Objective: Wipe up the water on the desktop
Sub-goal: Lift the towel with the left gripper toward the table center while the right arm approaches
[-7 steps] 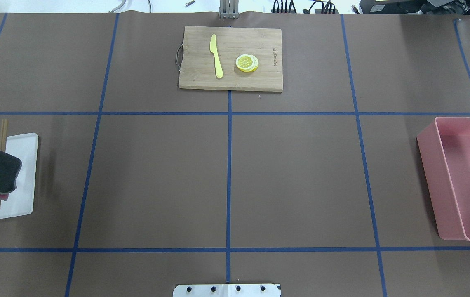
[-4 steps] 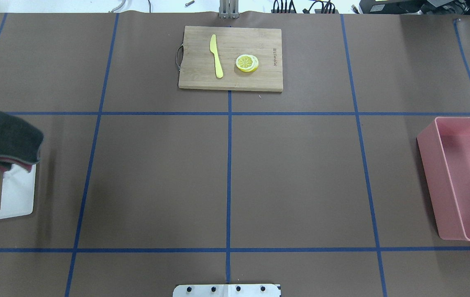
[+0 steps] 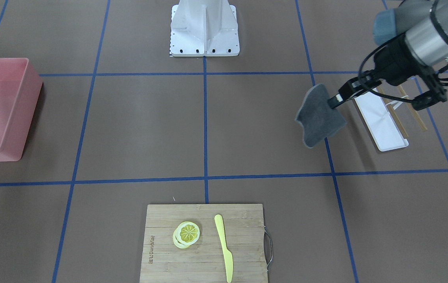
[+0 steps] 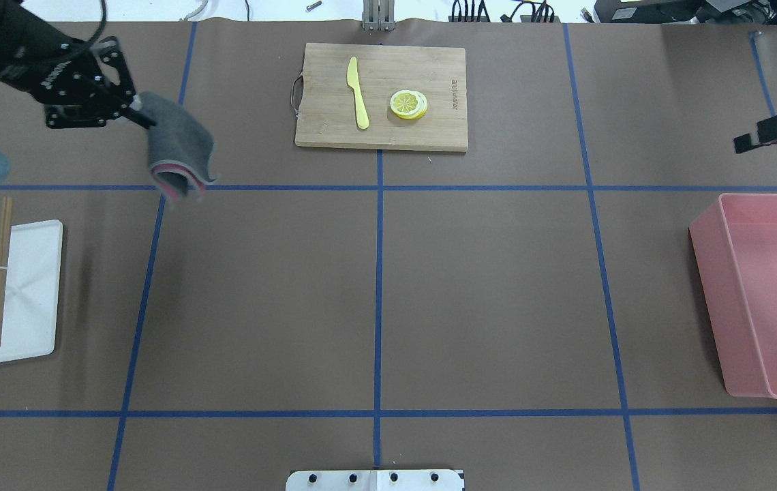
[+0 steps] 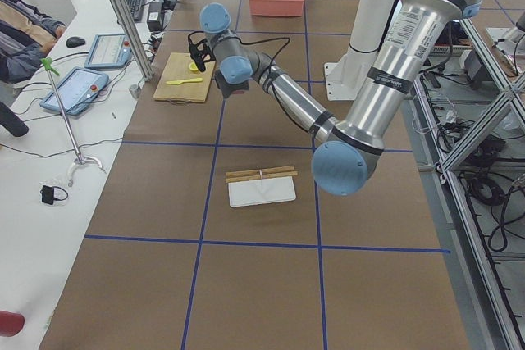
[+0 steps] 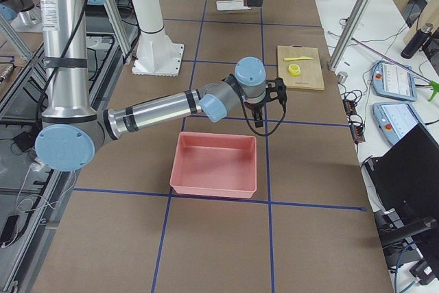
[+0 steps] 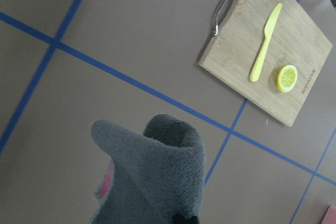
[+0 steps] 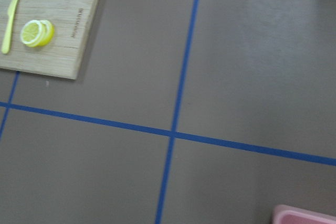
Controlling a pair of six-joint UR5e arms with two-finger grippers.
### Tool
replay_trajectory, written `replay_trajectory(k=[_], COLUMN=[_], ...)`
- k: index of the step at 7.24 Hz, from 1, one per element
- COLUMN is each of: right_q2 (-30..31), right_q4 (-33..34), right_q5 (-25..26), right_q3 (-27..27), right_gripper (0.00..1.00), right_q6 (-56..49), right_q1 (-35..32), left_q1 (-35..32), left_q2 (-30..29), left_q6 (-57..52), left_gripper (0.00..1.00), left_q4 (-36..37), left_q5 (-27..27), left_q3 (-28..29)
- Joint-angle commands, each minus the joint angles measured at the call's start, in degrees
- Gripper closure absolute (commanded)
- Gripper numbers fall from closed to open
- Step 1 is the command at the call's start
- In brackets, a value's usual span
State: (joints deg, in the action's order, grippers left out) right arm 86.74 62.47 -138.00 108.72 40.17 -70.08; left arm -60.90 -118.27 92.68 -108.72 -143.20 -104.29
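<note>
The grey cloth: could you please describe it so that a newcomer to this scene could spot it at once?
On the brown desktop taped into blue rectangles, find the bamboo cutting board in the overhead view and look left of it. There the left gripper holds the cloth in the air: the only soft, folded thing, grey with a pink underside.

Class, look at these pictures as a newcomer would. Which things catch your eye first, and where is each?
First, the left tool pinching a folded grey cloth with a pink underside, which hangs above the matte brown, blue-taped desktop on the robot's far left. Next, the bamboo cutting board at the far middle, bearing a yellow plastic knife and yellow lemon slices. Last, the pink plastic bin at the right edge.
</note>
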Motion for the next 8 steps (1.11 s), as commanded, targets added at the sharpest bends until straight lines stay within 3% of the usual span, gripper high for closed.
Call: replay_trajectory(k=[1,3,5,6,8], right_q2=[-3.41,-9.10,-13.86,-15.10,-16.95], right_q4=[-2.09,-2.09,-2.01,-1.92,-1.83], right_q5=[12.08,24.55,47.17,53.99,56.95], right_q3=[7.00,10.80,10.64,9.94,7.31], right_gripper=[0.00,0.00,0.00,0.00,0.00], right_q6=[6.94,6.94,6.68,6.16,5.63], right_q1=[12.89,22.31,38.00,43.74,45.38], left_q1=[9.44,15.43,20.28,20.56,21.17], left_q2=[-14.29,-22.77,-26.91,-27.45,-27.63], left_q6=[7.56,12.34,15.42,15.51,18.74], left_gripper=[1.00,1.00,1.00,1.00,1.00], left_q4=[8.68,8.26,7.91,7.91,5.82], left_q5=[11.39,16.97,22.86,22.87,22.87], left_q3=[4.06,11.19,13.58,13.59,13.50])
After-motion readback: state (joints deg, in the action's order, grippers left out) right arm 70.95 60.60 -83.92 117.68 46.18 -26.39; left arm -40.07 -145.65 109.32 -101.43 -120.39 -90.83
